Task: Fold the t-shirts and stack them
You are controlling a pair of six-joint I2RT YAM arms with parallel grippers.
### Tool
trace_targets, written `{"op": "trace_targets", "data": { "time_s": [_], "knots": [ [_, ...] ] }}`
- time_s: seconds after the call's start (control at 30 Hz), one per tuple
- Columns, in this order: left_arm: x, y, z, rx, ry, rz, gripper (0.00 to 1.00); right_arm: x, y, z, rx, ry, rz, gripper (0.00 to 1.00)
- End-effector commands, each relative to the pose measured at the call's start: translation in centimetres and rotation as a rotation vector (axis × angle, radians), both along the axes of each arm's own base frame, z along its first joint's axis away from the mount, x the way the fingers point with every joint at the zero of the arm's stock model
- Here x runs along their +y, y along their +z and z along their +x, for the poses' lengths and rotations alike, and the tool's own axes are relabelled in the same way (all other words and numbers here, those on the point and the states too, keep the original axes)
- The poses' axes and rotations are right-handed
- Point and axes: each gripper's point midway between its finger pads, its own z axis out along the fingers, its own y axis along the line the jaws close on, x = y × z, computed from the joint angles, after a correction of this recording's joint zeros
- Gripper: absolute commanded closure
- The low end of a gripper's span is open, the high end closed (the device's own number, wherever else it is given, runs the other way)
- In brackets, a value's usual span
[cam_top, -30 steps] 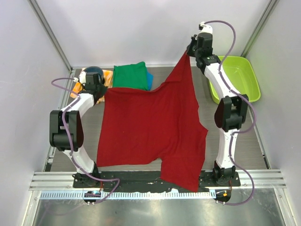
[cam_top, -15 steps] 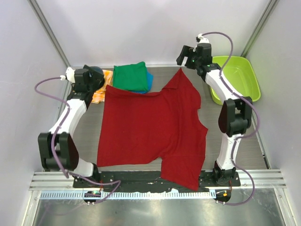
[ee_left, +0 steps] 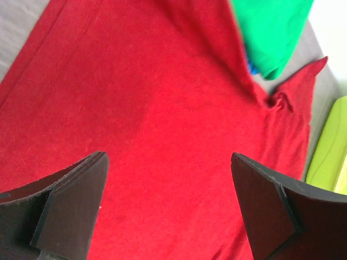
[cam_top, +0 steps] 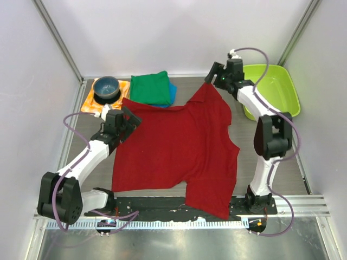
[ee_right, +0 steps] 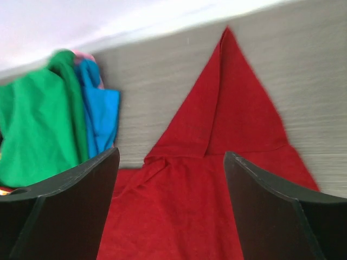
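The dark red t-shirt (cam_top: 179,143) lies spread across the table, one corner pointing to the far right and a lower flap hanging over the near rail. A folded green t-shirt (cam_top: 150,88) sits at the back on top of a blue t-shirt (cam_top: 172,93). My left gripper (cam_top: 130,116) hovers open over the red shirt's upper left edge, and red cloth (ee_left: 162,108) fills its wrist view with nothing between the fingers. My right gripper (cam_top: 212,73) is open above the red shirt's pointed far corner (ee_right: 227,97). The green shirt (ee_right: 32,130) and the blue shirt (ee_right: 97,116) lie to its left.
A blue bowl (cam_top: 107,86) stands on an orange-and-white checked cloth (cam_top: 88,102) at the back left. A lime green bin (cam_top: 279,89) sits at the back right, its edge (ee_left: 328,151) also showing in the left wrist view. White walls enclose the table.
Both grippers have opened and let go of the red shirt, which has dropped flat. The left arm swung forward over the shirt; the right arm came down behind the far corner.
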Motion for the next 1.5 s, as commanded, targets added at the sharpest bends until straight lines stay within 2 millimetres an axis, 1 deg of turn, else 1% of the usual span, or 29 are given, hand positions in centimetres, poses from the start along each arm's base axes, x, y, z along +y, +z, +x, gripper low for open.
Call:
{"op": "trace_targets", "data": {
  "time_s": [0.0,0.07,0.1,0.13,0.17,0.2,0.23,0.3,0.33,0.4,0.57,0.63,0.73,0.77,0.8,0.83,0.87,0.93,0.97,1.0,1.03,1.07,1.1,1.27,1.3,1.47],
  "knots": [
    [-1.3,-0.2,0.5,-0.058,-0.046,-0.054,0.0,3.9,-3.5,2.1,0.07,0.089,0.162,0.21],
    [-1.7,-1.3,0.5,-0.034,-0.066,-0.057,0.0,4.2,-4.7,3.0,0.087,0.083,0.183,0.27],
    [-2.0,-1.7,0.3,-0.027,-0.079,-0.059,0.0,4.6,-5.9,3.7,0.107,0.081,0.193,0.3],
    [-2.2,-2.3,0.3,-0.011,-0.087,-0.058,0.0,4.8,-6.3,4.0,0.114,0.083,0.202,0.31],
    [-2.5,-2.7,0.4,-0.011,-0.095,-0.062,0.0,5.2,-6.2,4.4,0.116,0.095,0.216,0.32],
    [-2.7,-3.1,0.3,-0.005,-0.104,-0.062,0.0,5.4,-7.0,4.6,0.134,0.097,0.224,0.35],
    [-2.8,-4.0,0.2,0.011,-0.106,-0.063,0.0,5.7,-8.3,4.8,0.16,0.098,0.237,0.37],
    [-3.0,-4.6,0.1,0.024,-0.113,-0.07,0.0,6.3,-8.8,5.2,0.165,0.108,0.253,0.38],
    [-3.1,-5.1,0.0,0.03,-0.115,-0.074,0.0,6.4,-9.5,5.3,0.175,0.104,0.254,0.38],
    [-3.2,-5.5,0.1,0.035,-0.118,-0.075,0.0,6.8,-9.9,5.3,0.182,0.109,0.257,0.39],
    [-3.4,-5.7,0.5,0.038,-0.121,-0.075,0.0,6.6,-11.5,4.9,0.215,0.1,0.244,0.39],
    [-3.4,-5.7,0.7,0.038,-0.124,-0.073,0.0,6.3,-11.8,4.7,0.218,0.092,0.235,0.39],
    [-3.4,-5.8,0.8,0.04,-0.122,-0.07,0.0,5.9,-12.5,4.2,0.235,0.082,0.217,0.39],
    [-3.4,-5.9,0.8,0.044,-0.122,-0.071,0.0,5.8,-13.0,3.9,0.246,0.08,0.207,0.39],
    [-3.4,-5.9,0.8,0.042,-0.122,-0.071,0.0,5.6,-12.6,3.7,0.24,0.076,0.203,0.39],
    [-3.4,-6.0,0.8,0.045,-0.123,-0.069,0.0,5.4,-12.7,3.7,0.236,0.064,0.195,0.39],
    [-3.5,-6.0,0.8,0.044,-0.124,-0.072,0.0,5.2,-13.2,3.3,0.249,0.058,0.186,0.39],
    [-3.5,-6.1,0.8,0.046,-0.124,-0.074,0.0,4.8,-13.1,3.2,0.248,0.047,0.174,0.39],
    [-3.5,-6.0,0.8,0.044,-0.126,-0.074,0.0,4.8,-13.7,2.9,0.261,0.047,0.168,0.39],
    [-3.6,-6.0,0.9,0.045,-0.127,-0.074,0.0,4.7,-13.7,2.8,0.26,0.044,0.166,0.39],
    [-3.6,-5.9,0.9,0.043,-0.128,-0.077,0.0,4.7,-14.2,2.6,0.271,0.043,0.164,0.39],
    [-3.6,-5.9,1.0,0.042,-0.127,-0.076,0.0,4.7,-14.2,2.7,0.269,0.045,0.165,0.39],
    [-3.6,-5.9,1.0,0.042,-0.129,-0.076,0.0,4.7,-14.7,2.7,0.275,0.044,0.164,0.39],
    [-3.6,-5.9,1.1,0.043,-0.128,-0.068,0.0,4.9,-15.2,2.9,0.283,0.046,0.177,0.39],
    [-3.5,-5.9,1.1,0.046,-0.128,-0.065,0.0,5.0,-15.4,2.9,0.285,0.046,0.179,0.39],
    [-3.5,-6.1,1.1,0.051,-0.128,-0.058,0.0,5.0,-15.7,3.4,0.284,0.037,0.186,0.52]
  ]
}}
